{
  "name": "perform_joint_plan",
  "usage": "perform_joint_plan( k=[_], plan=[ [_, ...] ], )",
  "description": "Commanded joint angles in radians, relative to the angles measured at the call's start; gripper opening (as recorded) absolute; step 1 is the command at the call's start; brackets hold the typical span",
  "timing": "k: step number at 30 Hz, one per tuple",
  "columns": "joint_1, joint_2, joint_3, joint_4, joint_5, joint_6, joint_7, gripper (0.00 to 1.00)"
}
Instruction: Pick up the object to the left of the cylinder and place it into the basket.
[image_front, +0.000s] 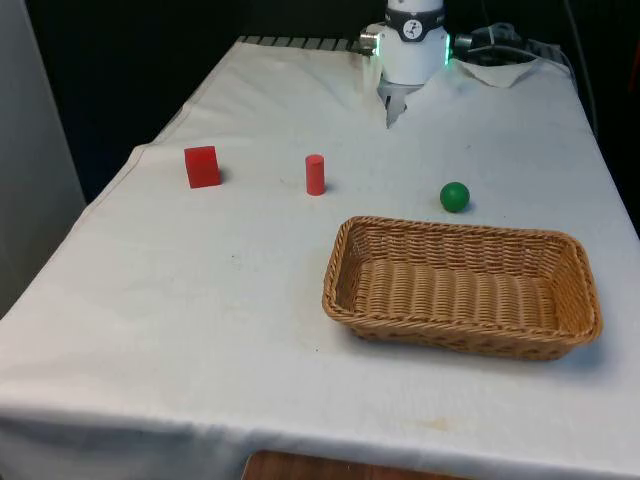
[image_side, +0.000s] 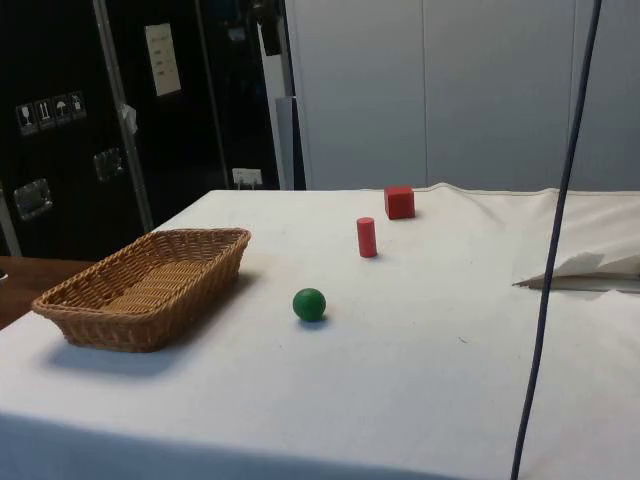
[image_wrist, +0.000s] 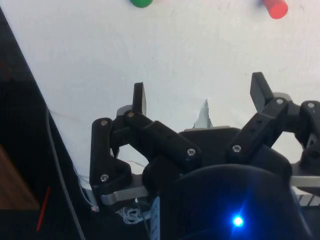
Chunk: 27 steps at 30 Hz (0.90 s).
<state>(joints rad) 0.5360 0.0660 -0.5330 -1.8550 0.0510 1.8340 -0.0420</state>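
Front view: the red cube (image_front: 202, 166) sits on the table (image_front: 200, 300) toward the front view's left of the red cylinder (image_front: 315, 174). Side view: the basket (image_side: 146, 286) lies well apart from the cube. Wrist view: the gripper (image_wrist: 199, 95) hangs spread and empty; it should descend squarely over the cube's flat sides.

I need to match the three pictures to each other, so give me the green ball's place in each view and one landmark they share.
Front view: the green ball lies on the cloth just beyond the basket's far rim, to the front view's right of the red cylinder.
Side view: the ball sits between the basket and the cylinder.
Wrist view: the ball is cut by the picture's edge.
Shared landmark: the red cylinder.
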Motion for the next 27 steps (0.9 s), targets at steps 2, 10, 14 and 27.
perform_joint_plan(
  k=[2, 10, 14, 27],
  plan=[
    [0.004, -0.003, 0.006, -0.015, -0.013, 0.028, 0.015, 1.00],
    [0.010, -0.012, 0.037, -0.067, -0.035, 0.088, 0.053, 1.00],
    [0.010, -0.021, 0.054, -0.099, -0.050, 0.120, 0.073, 1.00],
    [0.009, -0.069, 0.114, -0.239, -0.116, 0.240, 0.158, 1.00]
  ],
)
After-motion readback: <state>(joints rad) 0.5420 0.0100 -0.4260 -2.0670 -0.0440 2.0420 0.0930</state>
